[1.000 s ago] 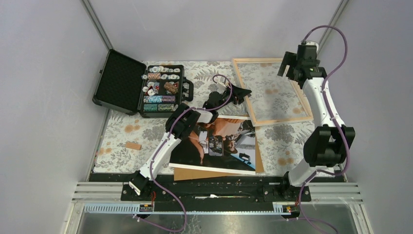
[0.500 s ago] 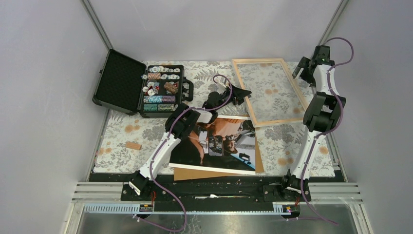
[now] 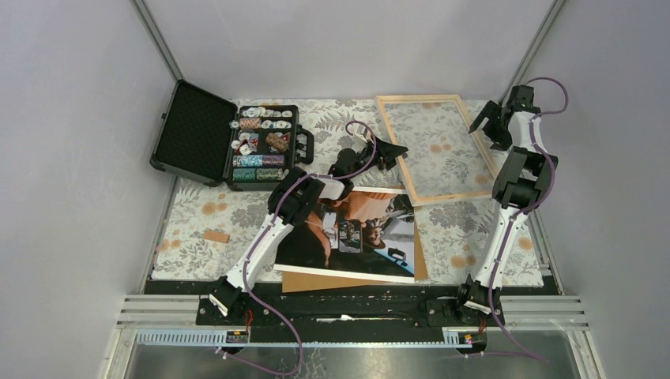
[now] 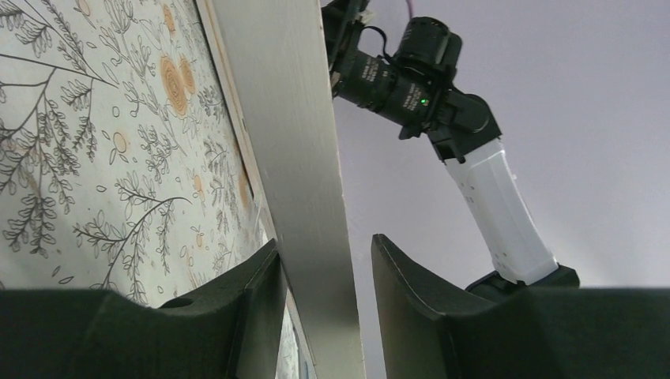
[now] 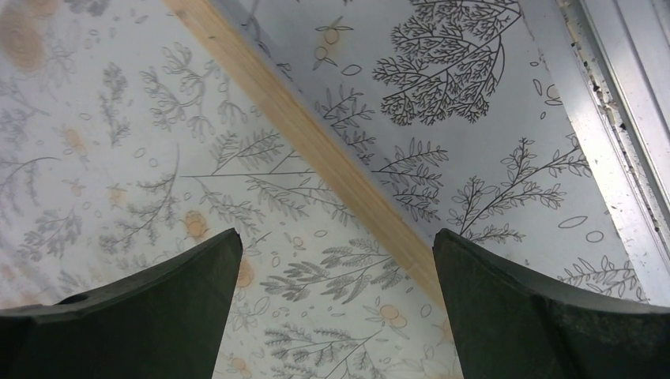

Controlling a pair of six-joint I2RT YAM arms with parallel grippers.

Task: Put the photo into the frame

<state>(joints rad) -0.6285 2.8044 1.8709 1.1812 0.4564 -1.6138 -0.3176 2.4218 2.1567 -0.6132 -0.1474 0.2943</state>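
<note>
The light-wood frame (image 3: 417, 99) with its clear pane lies at the back right of the table. My left gripper (image 3: 393, 150) is at the frame's left rail. In the left wrist view the rail (image 4: 292, 118) passes between the jaws of my left gripper (image 4: 324, 245). It touches the left finger, and a narrow gap shows at the right finger. My right gripper (image 3: 490, 126) hangs open just above the frame's right rail (image 5: 316, 134). Nothing is between the jaws of my right gripper (image 5: 336, 237). The photo (image 3: 355, 229) lies picture side up at the front middle.
A brown backing board (image 3: 316, 280) lies under the photo. An open black case of poker chips (image 3: 257, 146) stands at the back left. A small brown block (image 3: 215, 236) lies at the left. The right wall and a metal rail (image 5: 624, 118) are close beside my right gripper.
My right arm has swung down from high above the frame's far right corner to just over the right rail. My left arm and the photo have not moved.
</note>
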